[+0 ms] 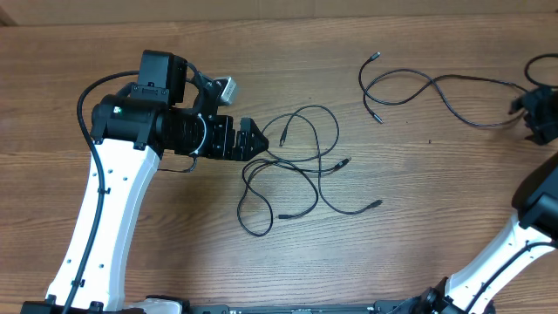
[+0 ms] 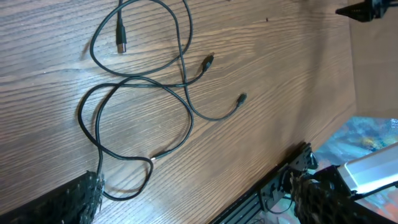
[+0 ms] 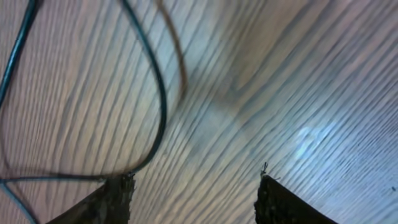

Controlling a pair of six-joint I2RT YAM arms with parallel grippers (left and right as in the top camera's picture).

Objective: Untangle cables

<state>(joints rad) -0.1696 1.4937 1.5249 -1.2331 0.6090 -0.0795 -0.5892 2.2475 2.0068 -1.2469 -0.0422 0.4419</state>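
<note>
While one cable [image 1: 433, 78] lies on its own at the far right of the table [image 1: 218, 262], we judge the job only partly done, since the other cables [image 1: 296, 164] sit looped over one another at the centre. Our left gripper [image 1: 261, 142] reaches in high from the left, wide open and empty, its tips well above the table beside that tangle. Our right gripper [image 3: 196, 180] hovers at the far right edge by the lone cable's looped middle, fingers apart, nothing visibly held.
</note>
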